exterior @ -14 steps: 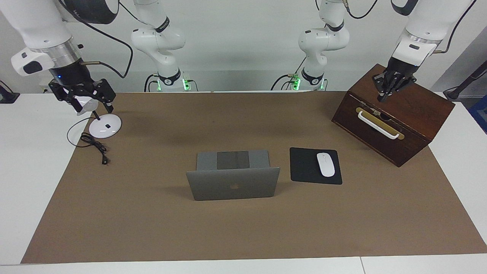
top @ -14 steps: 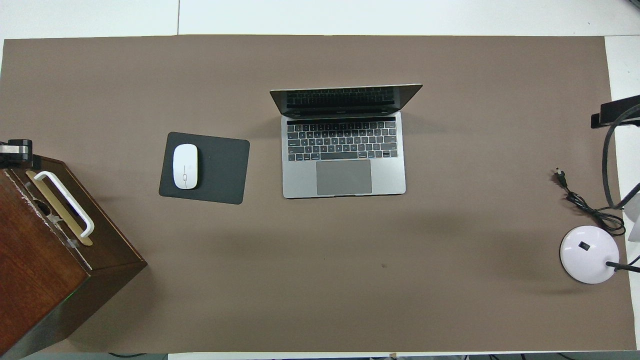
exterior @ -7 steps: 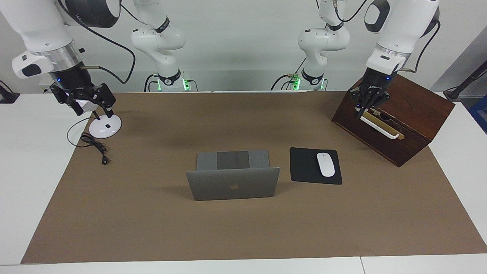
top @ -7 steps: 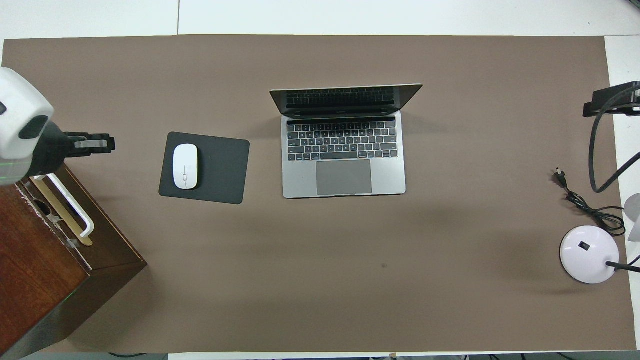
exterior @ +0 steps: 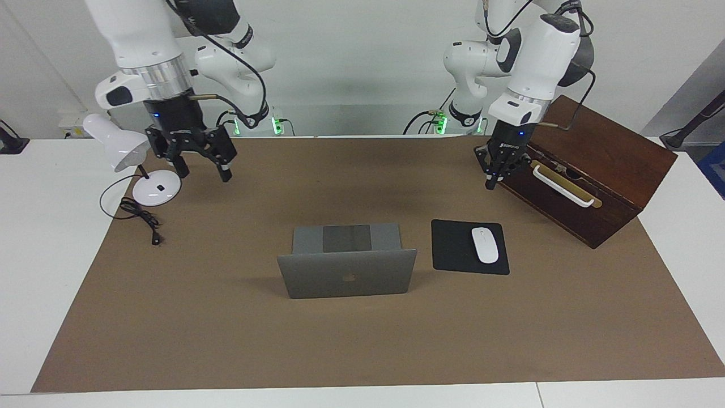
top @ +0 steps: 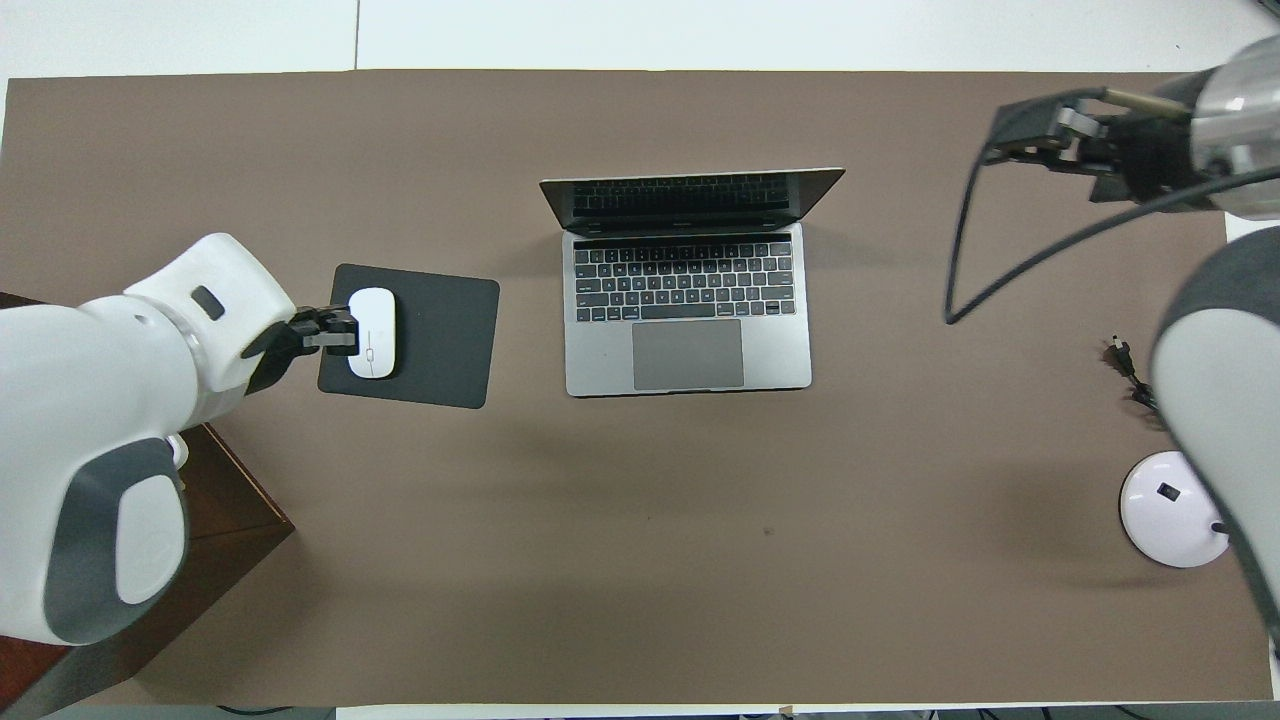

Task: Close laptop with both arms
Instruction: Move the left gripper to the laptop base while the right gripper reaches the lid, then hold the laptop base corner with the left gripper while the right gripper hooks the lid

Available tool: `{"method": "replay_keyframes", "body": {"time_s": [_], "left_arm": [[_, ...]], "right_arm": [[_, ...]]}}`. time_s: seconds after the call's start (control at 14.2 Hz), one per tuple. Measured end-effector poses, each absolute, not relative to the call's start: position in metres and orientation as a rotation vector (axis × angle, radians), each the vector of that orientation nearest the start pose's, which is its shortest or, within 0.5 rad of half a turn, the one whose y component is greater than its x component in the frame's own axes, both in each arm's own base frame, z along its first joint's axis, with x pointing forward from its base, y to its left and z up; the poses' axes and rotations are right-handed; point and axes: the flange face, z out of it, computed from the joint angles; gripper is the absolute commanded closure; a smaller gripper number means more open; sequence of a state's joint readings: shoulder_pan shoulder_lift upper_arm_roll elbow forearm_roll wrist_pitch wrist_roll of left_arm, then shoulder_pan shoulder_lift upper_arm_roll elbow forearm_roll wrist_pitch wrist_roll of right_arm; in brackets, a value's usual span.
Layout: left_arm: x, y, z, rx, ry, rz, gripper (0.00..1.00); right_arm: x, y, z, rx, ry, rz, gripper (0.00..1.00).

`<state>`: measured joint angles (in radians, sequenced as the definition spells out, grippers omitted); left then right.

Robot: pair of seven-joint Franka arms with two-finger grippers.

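Observation:
The silver-grey laptop (exterior: 346,273) stands open in the middle of the brown mat, its lid with the logo upright and the keyboard (top: 685,282) toward the robots. My left gripper (exterior: 491,173) is shut and empty, up in the air beside the wooden box; in the overhead view it (top: 330,331) covers the mouse pad's edge. My right gripper (exterior: 203,169) is open and empty, up in the air over the mat beside the lamp; it also shows in the overhead view (top: 1035,135). Both are well apart from the laptop.
A black mouse pad (exterior: 453,249) with a white mouse (exterior: 485,245) lies beside the laptop toward the left arm's end. A brown wooden box (exterior: 600,170) with a white handle stands there too. A white desk lamp (exterior: 157,188) and its cable (exterior: 139,218) are at the right arm's end.
Both arms have swung inward toward the table's middle. The left gripper left the wooden box's top and front. The right gripper moved off the lamp, whose head now shows.

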<state>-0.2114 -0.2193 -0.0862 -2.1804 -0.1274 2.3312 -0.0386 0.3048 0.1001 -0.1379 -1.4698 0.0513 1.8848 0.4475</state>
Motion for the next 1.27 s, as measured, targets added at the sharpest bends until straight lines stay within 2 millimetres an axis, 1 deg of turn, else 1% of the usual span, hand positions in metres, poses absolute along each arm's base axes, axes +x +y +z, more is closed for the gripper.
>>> {"method": "replay_keyframes", "body": {"time_s": [0.07, 0.21, 0.35, 0.49, 0.56, 0.78, 0.85, 0.99, 1.06, 1.13, 1.2, 1.27], "left_arm": [[0.491, -0.166, 0.513, -3.222, 0.335, -0.600, 1.00], [0.481, -0.185, 0.496, -3.212, 0.393, -0.672, 1.00], [0.469, -0.201, 0.475, -3.202, 0.445, -0.737, 1.00], [0.457, -0.210, 0.454, -3.194, 0.480, -0.770, 1.00], [0.452, -0.213, 0.446, -3.190, 0.492, -0.794, 1.00], [0.444, -0.230, 0.415, -3.176, 0.545, -0.869, 1.00], [0.443, -0.236, 0.405, -3.175, 0.563, -0.875, 1.00], [0.444, -0.247, 0.390, -3.173, 0.587, -0.891, 1.00], [0.443, -0.252, 0.384, -3.169, 0.601, -0.914, 1.00], [0.443, -0.258, 0.378, -3.166, 0.617, -0.936, 1.00], [0.441, -0.264, 0.371, -3.164, 0.633, -0.951, 1.00], [0.440, -0.269, 0.364, -3.162, 0.646, -0.961, 1.00]], "right_arm": [[0.613, 0.130, 0.641, -2.969, 0.398, -0.479, 0.00], [0.632, 0.166, 0.621, -3.032, 0.322, -0.545, 0.00], [0.649, 0.194, 0.597, -3.093, 0.236, -0.622, 0.00], [0.659, 0.220, 0.576, -3.166, 0.128, -0.715, 0.00], [0.661, 0.235, 0.565, -3.185, 0.107, -0.741, 0.00], [0.659, 0.273, 0.541, -3.194, 0.145, -0.770, 0.00], [0.658, 0.282, 0.538, -3.192, 0.163, -0.778, 0.00], [0.658, 0.292, 0.536, -3.176, 0.219, -0.793, 0.01], [0.658, 0.294, 0.536, -3.168, 0.246, -0.796, 0.05], [0.659, 0.294, 0.535, -3.164, 0.266, -0.797, 0.12], [0.659, 0.294, 0.534, -3.162, 0.278, -0.797, 0.24], [0.659, 0.296, 0.533, -3.159, 0.288, -0.796, 0.41]]}}
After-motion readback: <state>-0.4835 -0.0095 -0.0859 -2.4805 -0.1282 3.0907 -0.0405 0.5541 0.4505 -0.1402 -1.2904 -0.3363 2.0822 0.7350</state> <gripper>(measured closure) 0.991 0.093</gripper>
